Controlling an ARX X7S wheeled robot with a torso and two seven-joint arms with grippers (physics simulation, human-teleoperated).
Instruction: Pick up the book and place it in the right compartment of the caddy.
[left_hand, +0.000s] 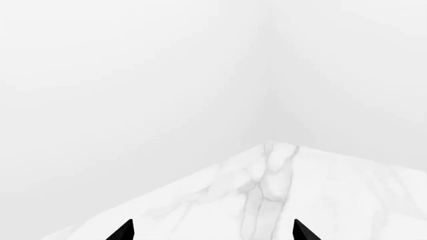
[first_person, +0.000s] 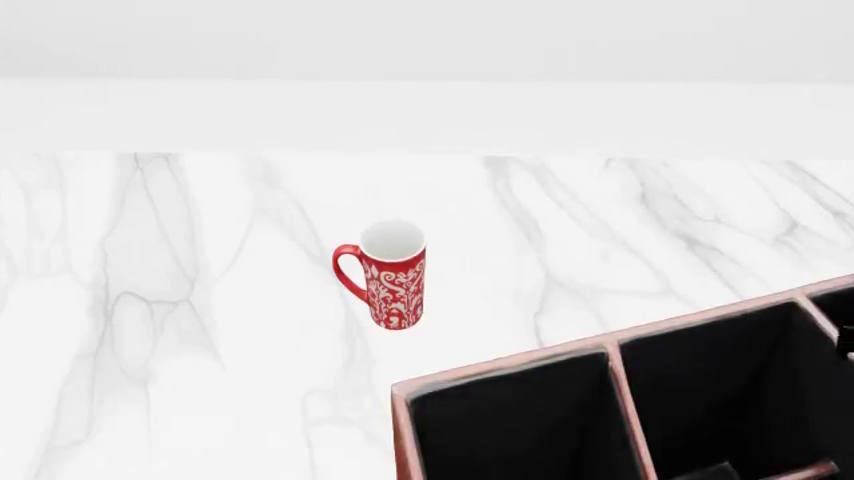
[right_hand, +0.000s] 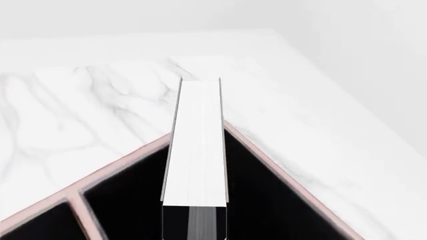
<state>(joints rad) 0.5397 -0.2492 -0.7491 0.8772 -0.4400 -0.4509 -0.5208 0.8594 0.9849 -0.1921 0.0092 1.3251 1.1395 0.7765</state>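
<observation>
- Right wrist view, nearest the camera: the book (right_hand: 195, 150) runs straight away from the lens, white page edges facing up, thin dark covers down each side.
- The right claw itself is out of sight, so I cannot tell whether it grips the book; a dark glossy part sits at the book's near end.
- Below the book lies the caddy (right_hand: 267, 161): black-lined compartments with pale pink rims. The book hangs over a corner compartment, its far end reaching past the rim.
- Head view, near: the caddy (first_person: 507, 368) fills the lower right, a divider splitting two black compartments. The book is not visible here.
- Further off, a red-and-white mug (first_person: 387, 274) stands upright on the marble worktop (first_person: 160, 330), apart from the caddy.
- Left wrist view: the left claw (left_hand: 213, 231) shows two black tips spread apart, released, over a worktop corner.
</observation>
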